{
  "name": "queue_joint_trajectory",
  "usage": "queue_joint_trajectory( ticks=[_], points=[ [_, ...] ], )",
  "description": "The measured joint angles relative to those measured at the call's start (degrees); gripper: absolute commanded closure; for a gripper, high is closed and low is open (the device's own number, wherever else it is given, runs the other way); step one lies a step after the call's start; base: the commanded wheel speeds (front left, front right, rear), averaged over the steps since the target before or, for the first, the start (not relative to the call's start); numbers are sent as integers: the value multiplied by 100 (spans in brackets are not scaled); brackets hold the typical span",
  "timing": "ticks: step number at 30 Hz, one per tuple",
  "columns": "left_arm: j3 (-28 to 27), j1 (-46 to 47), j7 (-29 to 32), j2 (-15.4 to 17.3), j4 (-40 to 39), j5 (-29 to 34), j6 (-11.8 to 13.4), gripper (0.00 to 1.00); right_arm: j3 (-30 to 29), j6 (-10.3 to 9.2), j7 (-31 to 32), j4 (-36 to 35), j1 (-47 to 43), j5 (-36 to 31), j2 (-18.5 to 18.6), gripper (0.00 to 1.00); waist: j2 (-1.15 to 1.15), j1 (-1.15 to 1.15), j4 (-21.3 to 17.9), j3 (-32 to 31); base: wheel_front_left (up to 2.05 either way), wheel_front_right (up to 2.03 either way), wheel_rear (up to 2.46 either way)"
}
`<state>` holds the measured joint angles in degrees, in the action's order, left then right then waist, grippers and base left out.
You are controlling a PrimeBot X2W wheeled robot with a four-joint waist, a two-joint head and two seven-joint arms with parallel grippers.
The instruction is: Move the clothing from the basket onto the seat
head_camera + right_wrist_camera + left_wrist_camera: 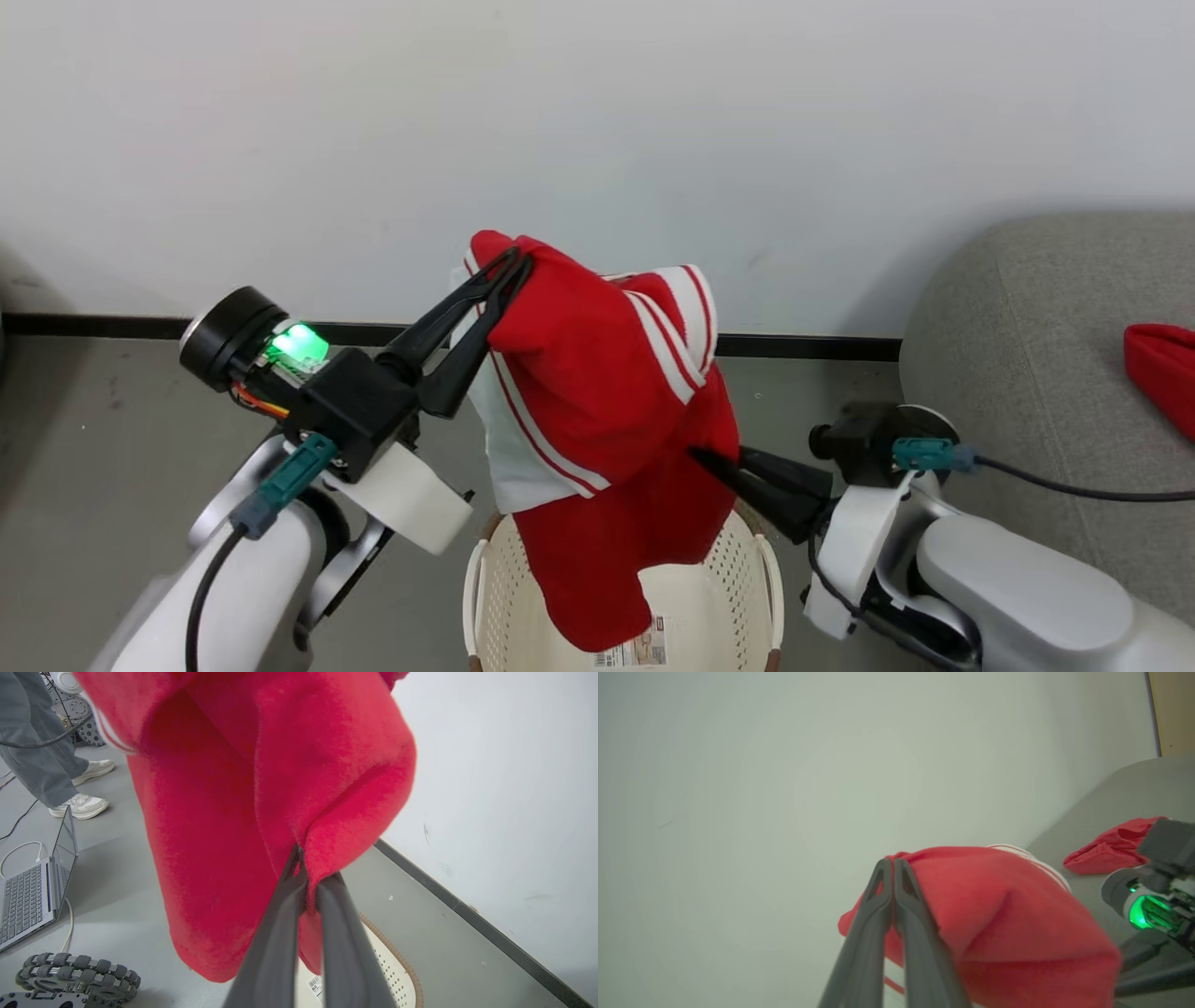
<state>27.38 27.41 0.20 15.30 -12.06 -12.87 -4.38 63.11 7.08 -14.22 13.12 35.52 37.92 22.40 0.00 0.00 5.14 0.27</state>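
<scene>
1. left gripper (513, 261) is pinched fully closed on the top fold of the striped red garment (597, 373), holding it raised above the basket (747, 579).
2. right gripper (702, 455) has its fingers clamped together on a lower side fold of the same garment, whose hem hangs over the basket mouth.
3. plain red garment (1162, 369) lies on the sofa (1027, 308), at the robot's right, well apart from the basket.
4. to carry well, i'd raise the hem clear of the basket rim first, then swing both arms right together so the cloth neither stretches nor slips.
5. release only once the cloth rests on the cushion, away from the rounded edge.
</scene>
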Motion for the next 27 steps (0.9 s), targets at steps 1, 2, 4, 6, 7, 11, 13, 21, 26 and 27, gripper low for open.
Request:
queue_joint_trajectory(
  ticks=[1, 2, 4, 6, 7, 11, 13, 21, 26, 27],
  points=[
    [-63, -72, 0, 26, 48, -40, 35, 100, -91, 0, 0, -21, -9, 16, 40, 100, 0, 0, -17, 5, 0, 0, 0],
    [-114, -135, 0, 56, 93, -94, 73, 100, -203, 0, -7, -49, -15, 41, 80, 100, 0, 0, -34, 9, 0, 0, 0],
    [-238, -261, -2, 92, 179, -168, 134, 100, -517, 0, -15, -157, -43, 48, 141, 100, 0, 0, -75, 18, 0, 0, 0],
    [-354, -457, -35, 110, 274, -238, 226, 100, -975, 0, -22, -308, -131, 144, 187, 100, 0, 0, -145, 29, 0, 0, 0],
    [-376, -515, -47, 109, 303, -271, 242, 100, -1104, 0, -23, -355, -176, 155, 202, 100, 0, 0, -170, 33, 0, 0, 0],
    [-428, -721, -156, 75, 385, -365, 321, 100, -1536, 0, -24, -499, -349, 163, 240, 100, 0, 0, -271, 43, 0, 0, 0],
    [-439, -809, -236, 43, 402, -459, 324, 100, -1749, 0, -24, -556, -434, 201, 233, 100, 0, 0, -322, 46, 0, 0, 0],
    [-301, -1114, -472, -147, 504, -690, 288, 0, -2710, 0, -24, -751, -600, 334, 63, 100, 0, 0, -521, 37, 0, 0, 0],
    [-216, -1308, -594, -151, 584, -794, 219, 0, -3361, 0, -24, -783, -708, 240, 65, 100, 0, 0, -638, 21, 0, 0, 0],
    [-202, -1345, -638, -157, 597, -832, 212, 0, -3489, -1, -24, -795, -732, 225, 76, 100, 0, 0, -662, 17, 0, 0, 0]
  ],
)
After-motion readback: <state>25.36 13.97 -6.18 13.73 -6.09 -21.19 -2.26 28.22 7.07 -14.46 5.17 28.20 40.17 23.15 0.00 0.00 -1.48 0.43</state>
